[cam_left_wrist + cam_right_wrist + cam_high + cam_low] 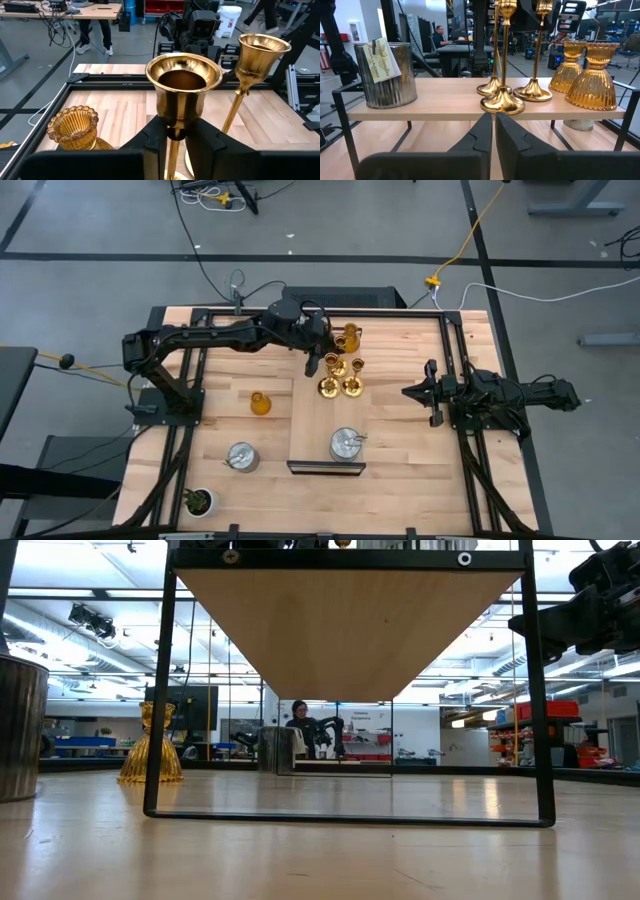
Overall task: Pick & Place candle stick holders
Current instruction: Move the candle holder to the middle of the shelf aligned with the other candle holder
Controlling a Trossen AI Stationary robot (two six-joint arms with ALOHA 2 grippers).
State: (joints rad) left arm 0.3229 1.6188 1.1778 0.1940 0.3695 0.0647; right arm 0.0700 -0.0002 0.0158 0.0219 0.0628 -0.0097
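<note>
the left pincer (179, 145) grips a shiny gold holder's (183, 87) thin stem on the raised wooden shelf (310, 435), ribbed amber bells (594, 76) crowding beside; the right pincer (493, 132) waits closed.

Three gold holders (502, 102), three amber holders (594, 80), three silver holders (345, 444), one plant (198, 501)

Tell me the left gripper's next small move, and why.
Probably finish closing, then lift straight up: the left gripper already straddles the stem of a gold holder on the raised shelf, with another gold holder close beside, so sideways motion risks knocking it.
</note>
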